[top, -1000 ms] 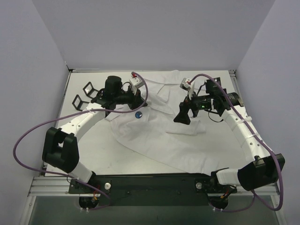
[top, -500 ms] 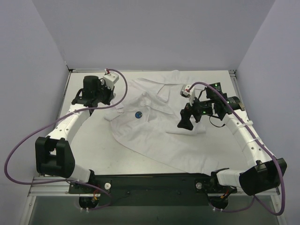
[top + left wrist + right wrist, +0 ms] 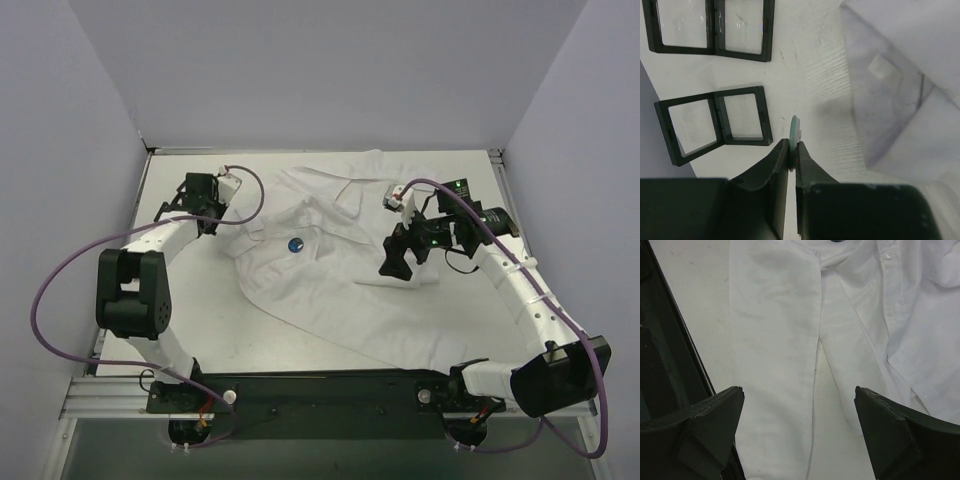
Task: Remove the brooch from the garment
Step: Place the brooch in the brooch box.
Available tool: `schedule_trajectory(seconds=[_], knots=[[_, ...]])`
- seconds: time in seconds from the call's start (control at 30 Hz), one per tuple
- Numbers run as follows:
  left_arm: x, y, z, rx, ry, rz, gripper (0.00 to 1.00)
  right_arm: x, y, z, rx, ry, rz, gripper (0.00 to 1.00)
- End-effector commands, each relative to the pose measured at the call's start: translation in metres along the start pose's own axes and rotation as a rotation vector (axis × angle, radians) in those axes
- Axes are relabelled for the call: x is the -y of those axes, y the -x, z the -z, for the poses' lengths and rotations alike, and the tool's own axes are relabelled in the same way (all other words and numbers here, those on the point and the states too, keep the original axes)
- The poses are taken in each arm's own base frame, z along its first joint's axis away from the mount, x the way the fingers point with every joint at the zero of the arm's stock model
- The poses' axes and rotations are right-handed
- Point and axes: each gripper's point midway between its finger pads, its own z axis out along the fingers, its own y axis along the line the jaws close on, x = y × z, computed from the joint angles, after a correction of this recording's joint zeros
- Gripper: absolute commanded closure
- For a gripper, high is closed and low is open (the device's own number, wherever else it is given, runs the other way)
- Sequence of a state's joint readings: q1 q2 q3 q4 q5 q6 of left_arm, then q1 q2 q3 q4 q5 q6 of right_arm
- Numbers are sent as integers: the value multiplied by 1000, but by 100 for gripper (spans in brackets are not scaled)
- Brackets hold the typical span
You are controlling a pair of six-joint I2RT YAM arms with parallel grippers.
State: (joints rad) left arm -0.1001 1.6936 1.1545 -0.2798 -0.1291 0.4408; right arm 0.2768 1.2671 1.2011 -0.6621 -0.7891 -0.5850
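Note:
The white garment (image 3: 340,270) lies spread over the middle and right of the table. A round blue brooch (image 3: 295,243) sits on its left part. My left gripper (image 3: 178,205) is off the cloth at the far left. It is shut on a thin pale-green brooch (image 3: 794,127), seen edge-on between the fingertips of that gripper (image 3: 792,150). The garment's edge (image 3: 900,100) lies to its right. My right gripper (image 3: 395,265) hovers over the shirt's middle. In the right wrist view that gripper (image 3: 799,392) stands wide open over the cloth (image 3: 780,340), holding nothing.
Two open black-framed display cases (image 3: 715,125) (image 3: 710,25) lie on the bare table just ahead and left of the left gripper. Grey walls enclose the table on three sides. The arm bases and a black rail (image 3: 320,385) line the near edge.
The left arm swung away from the garment near the blue brooch to the far left, over the display cases, gripper staying shut. The right arm barely moved.

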Motion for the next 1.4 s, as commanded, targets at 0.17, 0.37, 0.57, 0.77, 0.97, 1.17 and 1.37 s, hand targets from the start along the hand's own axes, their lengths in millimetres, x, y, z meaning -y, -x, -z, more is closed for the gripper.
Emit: schedule_trajectory(seconds=[0.17,0.37,0.57,0.77,0.97,1.17,1.37], knots=[[-65,-14,-24,-75,252,-35,100,-11,-11,-3,-16,35,10,0],[-83,-20,-34,-87,308,-39,100,-10,-13,-7,-26,47,7,0],[-88,-21,-43,-98,331,-42,100,-10,-20,-9,-41,49,24,0],[-106,-31,-48,-127,364,-22,100,-10,-24,-10,-36,59,42,0],[-109,-36,-52,-144,373,-22,100,-13,-25,-9,-22,73,47,0],[-109,-34,-55,-142,371,-20,100,-15,-27,-9,-18,79,49,0],[-107,-38,-61,-155,364,-21,100,-15,-26,-8,-15,76,51,0]])
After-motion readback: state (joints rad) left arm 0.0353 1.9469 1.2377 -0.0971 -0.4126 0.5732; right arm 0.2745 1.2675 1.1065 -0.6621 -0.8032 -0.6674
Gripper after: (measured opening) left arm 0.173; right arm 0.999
